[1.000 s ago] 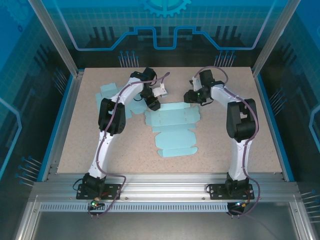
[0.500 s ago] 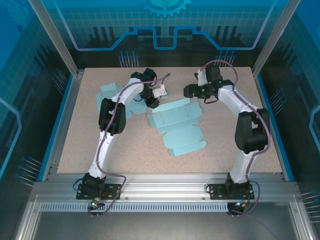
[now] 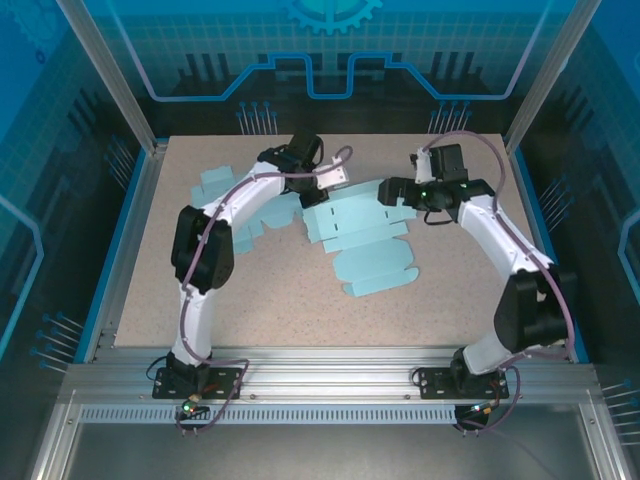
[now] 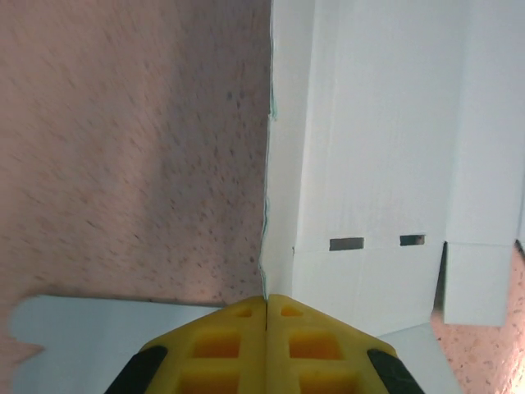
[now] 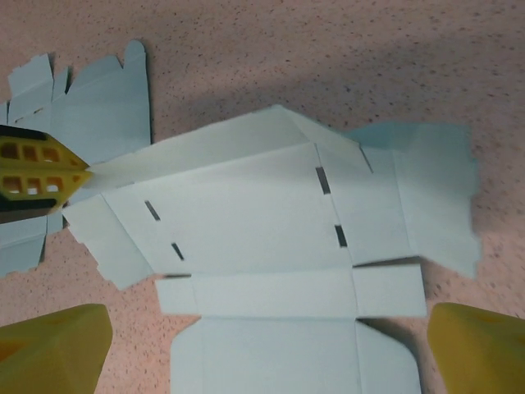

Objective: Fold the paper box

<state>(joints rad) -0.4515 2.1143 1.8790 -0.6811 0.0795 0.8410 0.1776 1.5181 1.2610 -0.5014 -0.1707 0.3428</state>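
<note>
The paper box (image 3: 368, 246) is a flat light-blue blank with slots, lying unfolded mid-table. My left gripper (image 3: 312, 196) is at its far left corner, shut on the edge of a flap that lifts off the table. In the left wrist view the yellow tips (image 4: 267, 300) meet on that thin edge of the paper box (image 4: 377, 156). My right gripper (image 3: 386, 190) hovers open over the far right part of the blank. Its wrist view has the paper box (image 5: 246, 217) spread out between its widely parted fingers (image 5: 59, 343), with the left gripper (image 5: 41, 171) pinching the raised flap.
A second flat blue blank (image 3: 214, 186) lies at the far left of the speckled table (image 3: 230, 300); it also appears in the right wrist view (image 5: 90, 98) and under the left gripper (image 4: 107, 328). Metal frame rails border the table.
The left gripper closed on the box's corner flap and lifted it; the blank shifted rightward and turned. The right gripper opened wide and its arm swung out to the right.
</note>
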